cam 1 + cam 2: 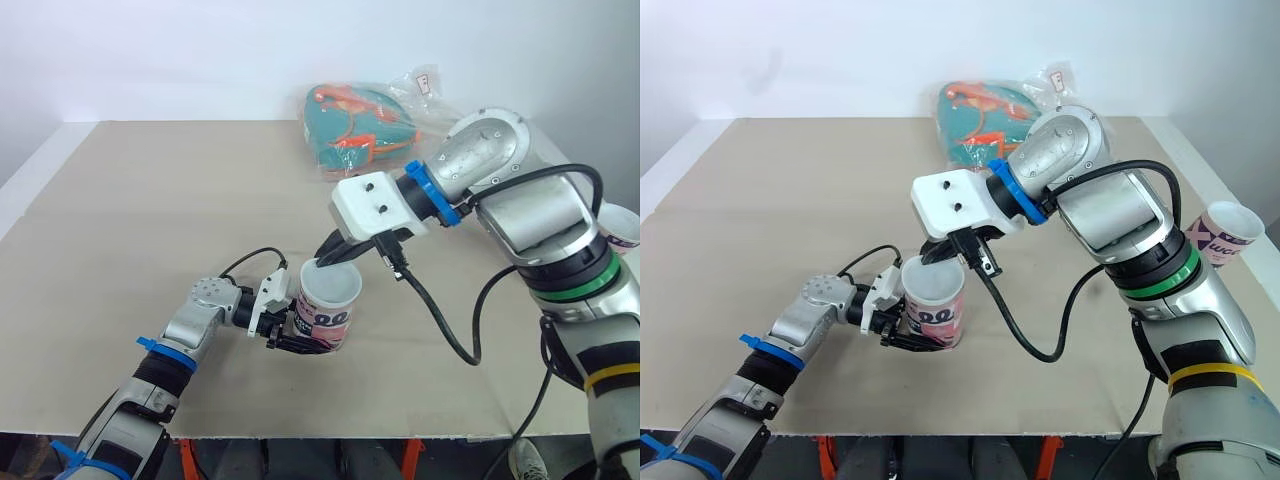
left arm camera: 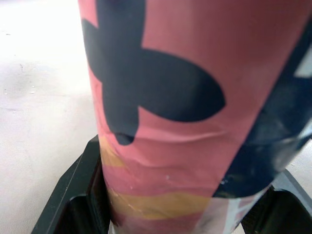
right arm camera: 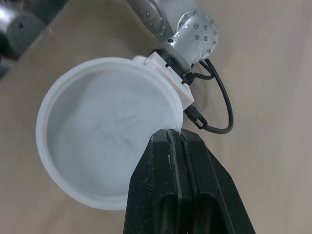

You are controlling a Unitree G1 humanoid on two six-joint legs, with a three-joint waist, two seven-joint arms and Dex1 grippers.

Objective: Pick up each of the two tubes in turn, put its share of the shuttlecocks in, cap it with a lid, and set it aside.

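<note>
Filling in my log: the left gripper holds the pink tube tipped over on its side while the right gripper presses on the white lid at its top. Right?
Not quite: the pink tube is upright, not on its side, as the left eye view shows. The left gripper does hold it, and the right gripper presses on the white lid at its top.

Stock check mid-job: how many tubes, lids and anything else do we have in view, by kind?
Pink-and-navy printed cylindrical tubes: 2, one in the left gripper, one at the far right.
Translucent white plastic lids: 2, one on the held tube, pressed by the right gripper, one on the tube at the far right.
Clear plastic bags with teal and orange contents: 1.
Total: 5.
</note>
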